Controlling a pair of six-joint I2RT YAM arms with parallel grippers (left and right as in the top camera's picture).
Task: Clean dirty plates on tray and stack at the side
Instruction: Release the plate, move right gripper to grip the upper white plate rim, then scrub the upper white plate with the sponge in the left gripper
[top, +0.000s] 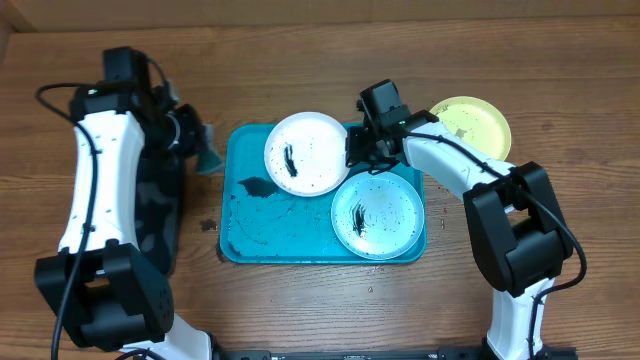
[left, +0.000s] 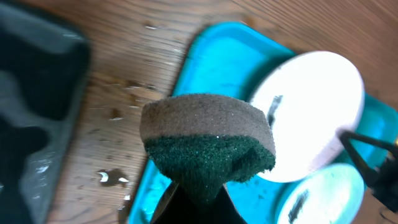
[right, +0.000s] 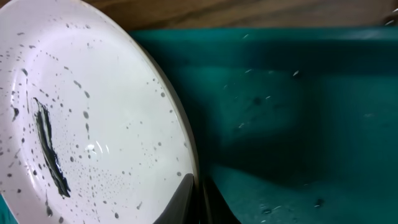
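White plate (top: 305, 152): at the far side of the turquoise tray (top: 300, 245), its far edge reaching over the tray's far rim. A black smear and fine specks are seen on it.

Teal-rimmed plate (top: 378, 215): in the near right part of the tray, just beside the white plate, black smear at its middle.

Yellow-green plate (top: 470, 127): on the bare table, right of the tray, apart from the other two.

Right gripper (top: 358, 150): closed on the white plate's right rim. The pinch itself is shown only in the right wrist view, where the rim passes between the two fingers (right: 183, 199) at the bottom edge. Whether the plate is lifted cannot be told.

Left gripper (top: 190, 135): over the table left of the tray's far left corner, closed on a sponge (left: 208, 140). The sponge's two layers, grey-brown over dark green, are made out only in the left wrist view.

Only overhead are a dark blot (top: 255, 186) on the tray floor and a black tray (top: 160, 220) under the left arm both seen clearly.
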